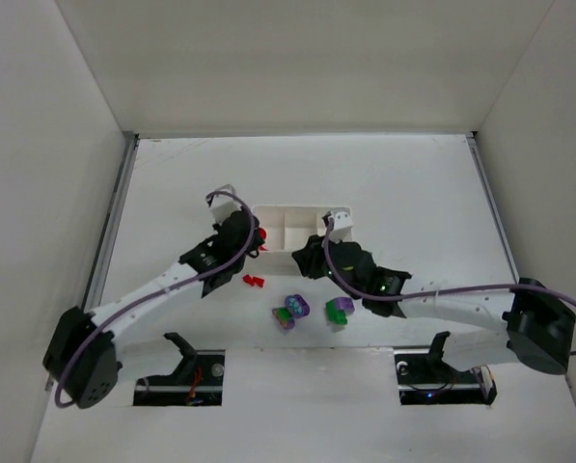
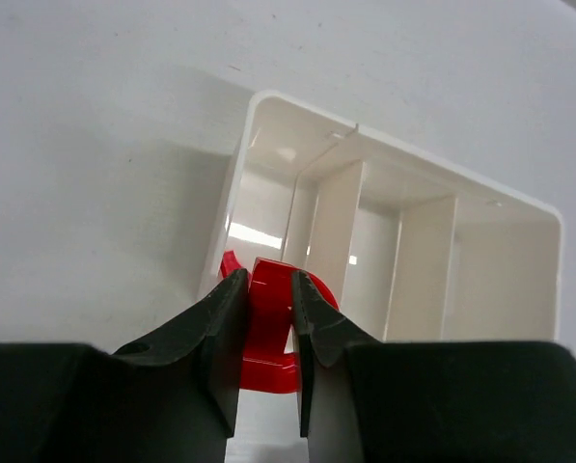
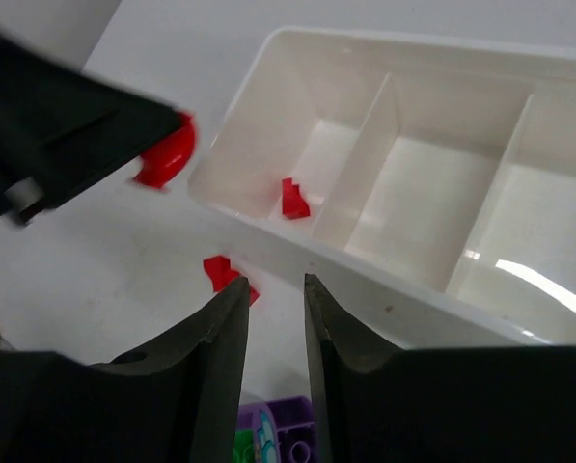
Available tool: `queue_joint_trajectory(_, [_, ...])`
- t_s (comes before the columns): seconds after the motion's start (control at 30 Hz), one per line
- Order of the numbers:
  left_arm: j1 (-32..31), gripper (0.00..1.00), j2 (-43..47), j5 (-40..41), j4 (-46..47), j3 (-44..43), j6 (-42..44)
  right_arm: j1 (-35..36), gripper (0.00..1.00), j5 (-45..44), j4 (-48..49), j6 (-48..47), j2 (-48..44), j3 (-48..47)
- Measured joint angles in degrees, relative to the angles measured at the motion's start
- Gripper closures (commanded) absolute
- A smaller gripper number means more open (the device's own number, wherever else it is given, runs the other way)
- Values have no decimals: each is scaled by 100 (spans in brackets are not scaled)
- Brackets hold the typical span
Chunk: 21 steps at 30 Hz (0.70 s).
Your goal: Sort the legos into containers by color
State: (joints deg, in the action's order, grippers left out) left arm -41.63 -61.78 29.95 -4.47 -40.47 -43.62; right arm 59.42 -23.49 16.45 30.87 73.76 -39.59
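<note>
Red lego [image 2: 268, 359] sits pinched in my left pincer [image 2: 268, 280] just beside the tray [image 2: 505, 280] end; my right pincer [image 3: 275, 285] stands narrowly apart, empty.

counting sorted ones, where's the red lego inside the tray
Right wrist view: the red lego lies in the white tray's leftmost compartment, close to its near wall.

Worktop: I'm looking down on a flat matte white worktop [image 1: 172, 183], faintly scuffed towards its far edge.
Walls: plain off-white left wall panel [image 1: 37, 145], back wall panel [image 1: 307, 58] and right wall panel [image 1: 548, 116] box it in.
Edges: I see a thin grey metal rail [image 1: 114, 212] along each side.
Near edge: two rectangular cut-outs [image 1: 186, 376] with dark hardware inside.
Light: even and soft, with faint shadows.
</note>
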Motion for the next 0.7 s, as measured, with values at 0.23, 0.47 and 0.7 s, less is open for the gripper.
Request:
queue_joint_trajectory(0.23, [393, 67, -1473, -409, 610, -562, 553, 586, 51, 37, -26, -118, 146, 0])
queue_joint_trajectory(0.47, [514, 54, -1777, -708, 931, -728, 743, 802, 46, 101, -61, -166, 953, -247])
queue_joint_trajectory(0.7, [737, 54, -640, -791, 986, -245, 710, 890, 49, 166, -57, -378, 2114, -1054])
